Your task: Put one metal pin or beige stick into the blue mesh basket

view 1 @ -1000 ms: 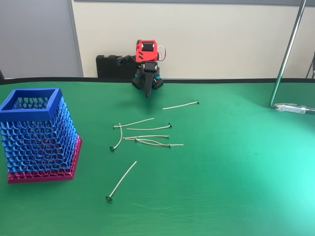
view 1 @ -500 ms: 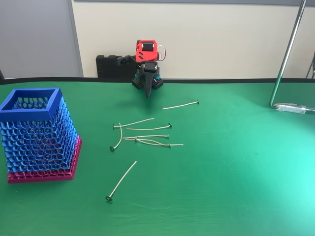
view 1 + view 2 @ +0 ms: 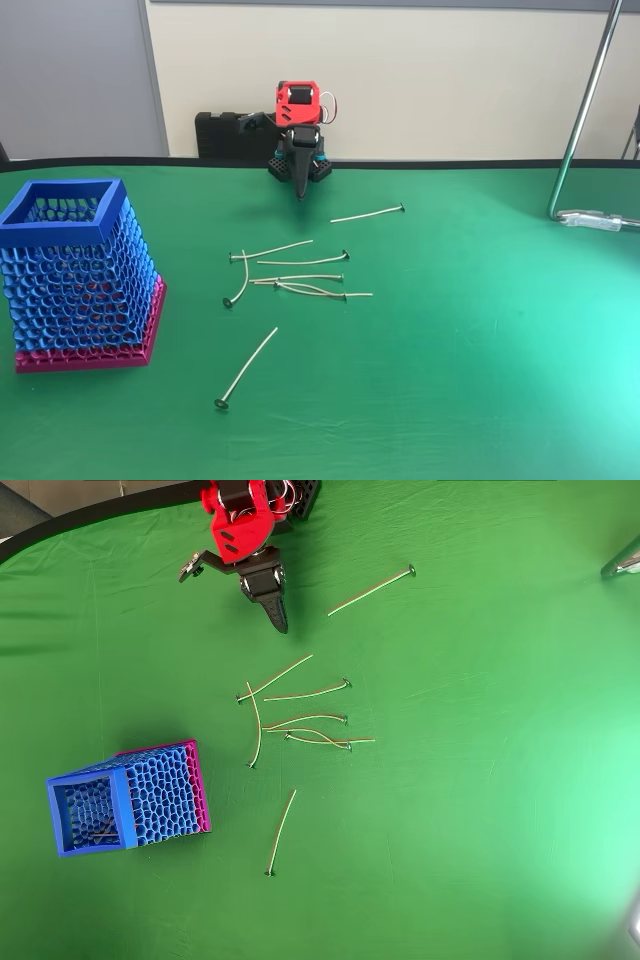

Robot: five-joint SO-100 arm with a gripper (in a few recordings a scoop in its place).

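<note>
The arm (image 3: 297, 118) sits folded at the far edge of the table in the fixed view, red upper housing on top, black links below; the gripper (image 3: 300, 193) points down at a slant, its dark fingers drawn together into one tapering tip with no gap between them; nothing is held. In the overhead view the red housing (image 3: 240, 525) lies near the top edge; the gripper (image 3: 280, 623) reaches out from it toward the table's middle, slightly to the right, jaws pressed together to a narrow black point; a short black lever sticks out on the left side of the wrist.
</note>
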